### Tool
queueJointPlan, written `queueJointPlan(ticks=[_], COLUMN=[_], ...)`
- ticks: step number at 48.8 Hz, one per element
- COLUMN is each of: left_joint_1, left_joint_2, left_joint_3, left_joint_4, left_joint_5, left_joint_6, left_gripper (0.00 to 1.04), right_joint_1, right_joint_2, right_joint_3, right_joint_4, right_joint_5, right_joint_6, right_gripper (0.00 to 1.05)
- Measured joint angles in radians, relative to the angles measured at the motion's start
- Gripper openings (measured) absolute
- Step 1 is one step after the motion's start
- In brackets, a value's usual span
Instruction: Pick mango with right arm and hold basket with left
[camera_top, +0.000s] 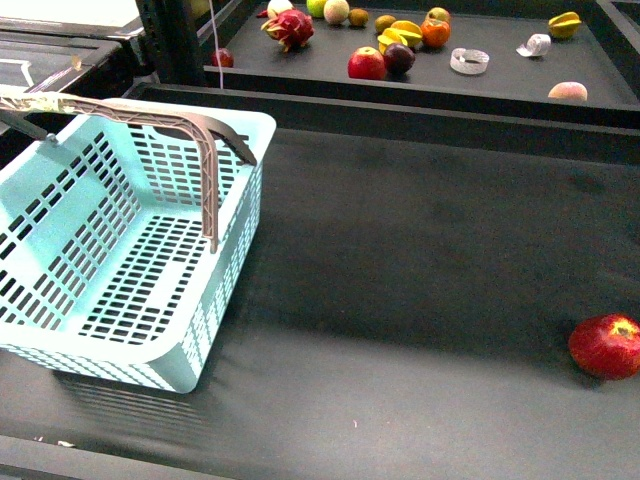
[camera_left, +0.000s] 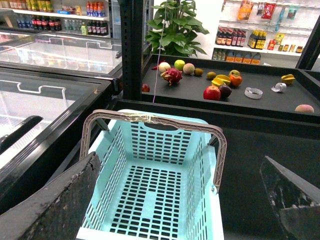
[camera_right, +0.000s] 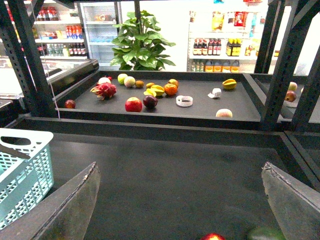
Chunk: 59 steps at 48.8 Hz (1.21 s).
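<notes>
The light-turquoise basket (camera_top: 150, 150) stands empty at the near left of the dark table, one grey-brown handle (camera_top: 150, 112) raised across it. In the left wrist view my left gripper (camera_left: 180, 157) is open above the basket (camera_left: 160, 145), its fingers apart on either side and touching nothing. My right gripper (camera_right: 180, 165) is open and empty over bare table, with the basket's corner (camera_right: 25, 170) off to one side. No plain yellow oval mango shows in any view. Neither arm shows in the front view.
A red round fruit with a yellow patch (camera_top: 606, 346) lies at the near right; it peeks into the right wrist view (camera_right: 212, 236) beside a blurred greenish thing (camera_right: 265, 234). A raised far shelf (camera_top: 500, 80) holds several mixed fruits. Black frame posts (camera_right: 30, 60) stand around.
</notes>
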Motion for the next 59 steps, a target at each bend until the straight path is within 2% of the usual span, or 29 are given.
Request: queueJointPlan(ticks=[39, 40, 45, 46, 48, 51, 54, 59], left_joint_1=[0.0, -0.016, -0.176, -0.196, -0.217, -0.222, -0.215, -0.195], left_joint_2=[0.0, 0.006, 0.15, 0.184, 0.259, 0.451, 0.68, 1.011], left_joint_3=[0.0, -0.001, -0.001, -0.001, 0.0, 0.002, 0.016, 0.113], left_joint_4=[0.0, 0.01, 0.211, 0.242, 0.303, 0.459, 0.622, 0.777], left_joint_5=[-0.002, -0.046, -0.485, -0.549, -0.617, -0.635, -0.598, -0.536], left_joint_6=[0.0, -0.009, -0.062, -0.074, -0.091, -0.131, -0.177, -0.285], left_gripper=[0.97, 0.97, 0.97, 0.97, 0.97, 0.97, 0.97, 0.97], right_joint_1=[0.0, 0.0, 0.0, 0.0, 0.0, 0.0, 0.0, 0.0], right_joint_2=[0.0, 0.0, 0.0, 0.0, 0.0, 0.0, 0.0, 0.0], right_joint_3=[0.0, 0.0, 0.0, 0.0, 0.0, 0.0, 0.0, 0.0], right_joint_4=[0.0, 0.0, 0.0, 0.0, 0.0, 0.0, 0.0, 0.0], right_joint_5=[0.0, 0.0, 0.001, 0.0, 0.0, 0.0, 0.0, 0.0], right_joint_6=[0.0, 0.0, 0.0, 0.0, 0.0, 0.0, 0.0, 0.0], right_gripper=[0.96, 0.96, 0.96, 0.96, 0.96, 0.96, 0.96, 0.96])
